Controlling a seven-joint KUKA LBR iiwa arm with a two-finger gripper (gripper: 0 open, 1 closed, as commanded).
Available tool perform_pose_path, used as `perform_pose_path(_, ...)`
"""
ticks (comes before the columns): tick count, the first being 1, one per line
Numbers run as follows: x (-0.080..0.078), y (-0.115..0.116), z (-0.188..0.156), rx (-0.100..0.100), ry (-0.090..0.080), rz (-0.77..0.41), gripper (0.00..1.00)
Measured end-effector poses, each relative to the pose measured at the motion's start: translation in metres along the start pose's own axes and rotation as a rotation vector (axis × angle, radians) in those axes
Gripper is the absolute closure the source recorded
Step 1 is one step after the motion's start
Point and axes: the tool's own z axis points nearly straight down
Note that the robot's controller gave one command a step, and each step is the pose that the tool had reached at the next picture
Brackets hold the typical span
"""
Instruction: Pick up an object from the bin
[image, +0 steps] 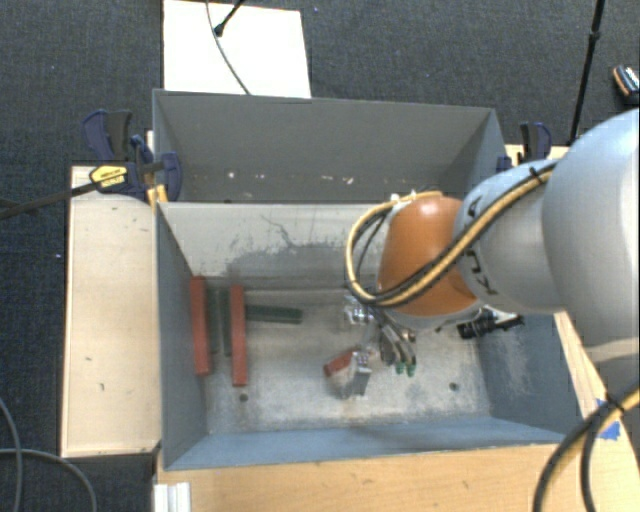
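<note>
My gripper (397, 352) hangs below the orange wrist cover, low over the bin floor a little right of the middle. Just to its left lies a small red and grey thing (346, 372), close to the gripper; whether they touch I cannot tell. Nothing shows held in the gripper. A dark green bar (273, 315) lies flat on the floor further left, toward the back.
Two long red bars (200, 326) (239, 336) lie side by side along the bin's left wall, with a dark strip between them. The arm and its cables cover the bin's right back part.
</note>
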Motion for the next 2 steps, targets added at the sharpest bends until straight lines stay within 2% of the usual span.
perform_pose_path(1,0.0002,-0.0009,-0.0001,0.001,0.001,0.0,1.0)
perform_pose_path(2,-0.0007,-0.0008,-0.004,0.001,-0.001,-0.001,1.0)
